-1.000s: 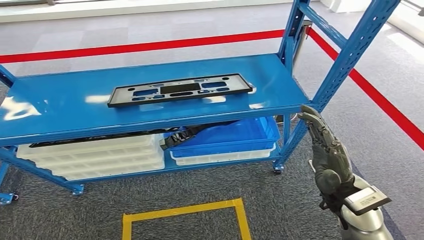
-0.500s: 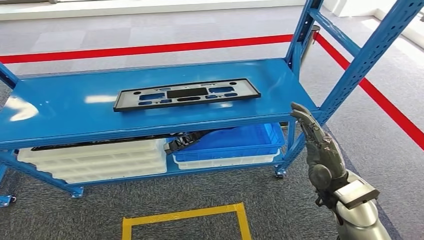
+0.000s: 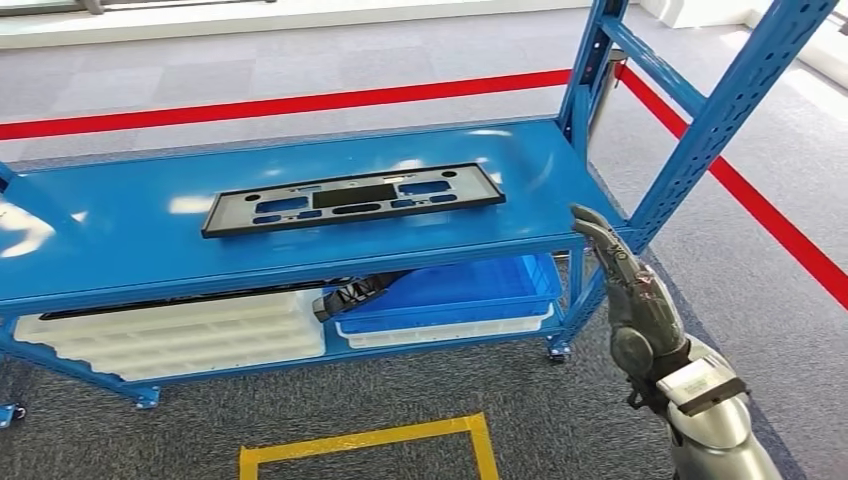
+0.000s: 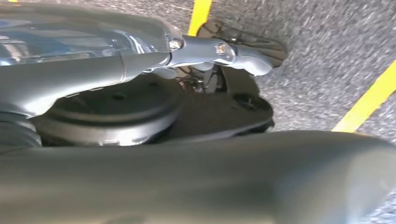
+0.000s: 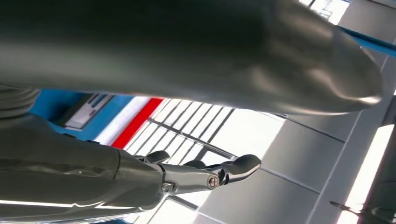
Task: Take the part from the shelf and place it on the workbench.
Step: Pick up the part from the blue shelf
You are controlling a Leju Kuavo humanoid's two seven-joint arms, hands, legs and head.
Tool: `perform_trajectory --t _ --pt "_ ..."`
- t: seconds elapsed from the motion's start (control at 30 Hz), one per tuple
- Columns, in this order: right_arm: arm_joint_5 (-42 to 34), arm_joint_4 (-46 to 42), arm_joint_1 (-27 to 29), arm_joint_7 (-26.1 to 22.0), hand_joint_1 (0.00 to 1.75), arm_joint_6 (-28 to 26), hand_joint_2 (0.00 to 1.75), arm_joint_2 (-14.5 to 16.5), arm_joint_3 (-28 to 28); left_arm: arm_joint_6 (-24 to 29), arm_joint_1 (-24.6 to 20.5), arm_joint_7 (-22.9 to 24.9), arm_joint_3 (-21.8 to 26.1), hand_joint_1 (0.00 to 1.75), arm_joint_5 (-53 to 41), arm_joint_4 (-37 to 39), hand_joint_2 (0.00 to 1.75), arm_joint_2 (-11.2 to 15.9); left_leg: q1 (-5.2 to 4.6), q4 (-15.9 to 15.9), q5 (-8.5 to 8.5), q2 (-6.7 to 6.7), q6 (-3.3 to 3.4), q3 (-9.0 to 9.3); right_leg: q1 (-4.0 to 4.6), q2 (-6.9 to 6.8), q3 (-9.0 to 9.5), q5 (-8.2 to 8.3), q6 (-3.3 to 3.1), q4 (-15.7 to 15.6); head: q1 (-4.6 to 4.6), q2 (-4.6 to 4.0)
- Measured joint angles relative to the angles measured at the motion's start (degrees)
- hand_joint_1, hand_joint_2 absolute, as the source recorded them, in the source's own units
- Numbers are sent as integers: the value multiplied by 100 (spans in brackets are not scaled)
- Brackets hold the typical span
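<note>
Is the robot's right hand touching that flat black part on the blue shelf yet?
Apart. In the head view the right hand is raised by the shelf's right front corner, with bare blue surface between its fingertips and the black part.

No text, label, brand, number or sign can be read in any view. The flat black part (image 3: 352,199) on the blue shelf (image 3: 120,235) carries no legible marking (its cut-outs are plain openings). A pale tag (image 3: 700,380) sits on the right wrist behind the right hand (image 3: 630,290), but whatever may be printed on it is too small to make out.
</note>
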Motion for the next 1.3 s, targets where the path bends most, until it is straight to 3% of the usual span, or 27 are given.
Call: perform_trajectory --t 0.1,0.2,0.3,0.33,0.37,0.43,0.5,0.63,0.7,0.73,0.8,0.83,0.87,0.9,0.97,1.03,1.1,1.2,1.23,1.3 --pt "95 39 -115 -16 0 -21 0 -7 50 11 -23 -42 43 0 17 0 0 10 -52 -220 -44 -6 106 82 -12 -52 15 -25 83 -47 1 1" --pt "178 74 -253 -60 0 -48 0 -44 103 15 -17 -78 73 0 29 0 0 12 9 -428 -30 -38 116 214 0 -85 -40 -184 144 168 3 1" --pt "129 160 -319 -66 0 -52 0 -80 129 13 -18 -114 85 0 4 0 0 10 37 -481 -54 -71 130 304 -11 -54 -579 -544 183 1129 4 1" --pt "102 186 -319 -66 0 -52 0 -83 136 11 -15 -128 88 0 1 0 0 10 39 -480 -77 -78 125 328 -16 -51 -740 -546 200 1337 5 1" --pt "79 207 -318 -66 0 -52 0 -83 142 10 -12 -146 94 0 -1 0 0 10 42 -478 -104 -84 113 360 -21 -50 -810 -437 217 1349 5 1" --pt "53 229 -323 -66 0 -55 0 -83 154 8 -14 -175 109 0 -2 0 0 12 53 -467 -182 -95 60 450 -40 -50 -659 36 248 792 5 1" --pt "40 250 -331 -66 0 -66 0 -85 165 1 -23 -188 125 0 -7 0 0 16 43 -434 -265 -106 -16 499 -45 -31 -435 336 240 204 3 1" --pt "33 273 -323 -71 0 -92 0 -90 172 -23 -40 -224 134 0 -26 0 0 23 32 -411 -324 -109 -85 493 -33 -9 -372 303 98 24 -1 1" --pt "33 273 -334 -71 0 -99 0 -90 172 -31 -49 -252 135 0 -27 0 0 29 42 -214 -454 -92 -130 420 -56 -32 -334 279 33 13 -2 0" --pt "33 273 -338 -71 0 -104 0 -90 172 -35 -54 -265 135 0 -27 0 0 33 53 54 -588 -80 -161 289 -66 -50 -312 264 7 10 -3 0" --pt "35 275 -338 -75 0 -119 0 -89 175 -44 -53 -287 136 0 -28 0 0 36 76 826 -874 -62 -207 -142 -63 -75 -285 230 -22 10 -4 0" --pt "37 276 -334 -80 0 -125 0 -89 178 -47 -47 -296 137 0 -29 0 0 38 82 1129 -932 -58 -216 -336 -60 -81 -269 213 -26 10 -4 0" --pt "39 277 -330 -87 0 -131 0 -88 181 -49 -40 -301 138 0 -30 0 0 40 82 1244 -878 -56 -212 -445 -56 -83 -247 193 -26 10 -4 0" --pt "42 277 -328 -95 0 -137 0 -87 185 -51 -35 -304 139 0 -30 0 0 44 79 1134 -711 -55 -195 -442 -52 -82 -214 170 -23 10 -4 0" --pt "48 277 -333 -114 0 -146 0 -86 192 -50 -33 -310 143 0 -34 0 0 63 52 451 -232 -53 -113 -189 -42 -83 -126 115 -10 5 -4 1" --pt "53 277 -339 -137 0 -163 0 -83 196 -49 -40 -314 150 0 -40 0 0 95 6 -106 6 -45 -19 45 -31 -85 -73 71 24 -2 -6 1" --pt "55 274 -334 -159 0 -187 0 -80 197 -45 -48 -322 156 0 -55 0 0 117 -22 -240 -28 -39 25 96 -30 -92 -70 57 78 -22 -8 0" --pt "55 261 -326 -177 0 -216 0 -79 200 -39 -39 -357 171 0 -103 0 0 135 23 -392 -26 -37 47 193 -26 -86 -76 -43 158 71 -5 1" --pt "55 258 -322 -180 0 -222 0 -79 200 -39 -40 -368 175 0 -114 0 0 139 41 -437 -21 -35 57 234 -23 -77 -165 -160 174 276 -3 1" --pt "55 261 -299 -182 0 -225 0 -78 201 -40 -50 -380 182 0 -119 0 0 142 41 -452 -39 -34 80 269 -21 -60 -522 -456 190 950 -1 0"
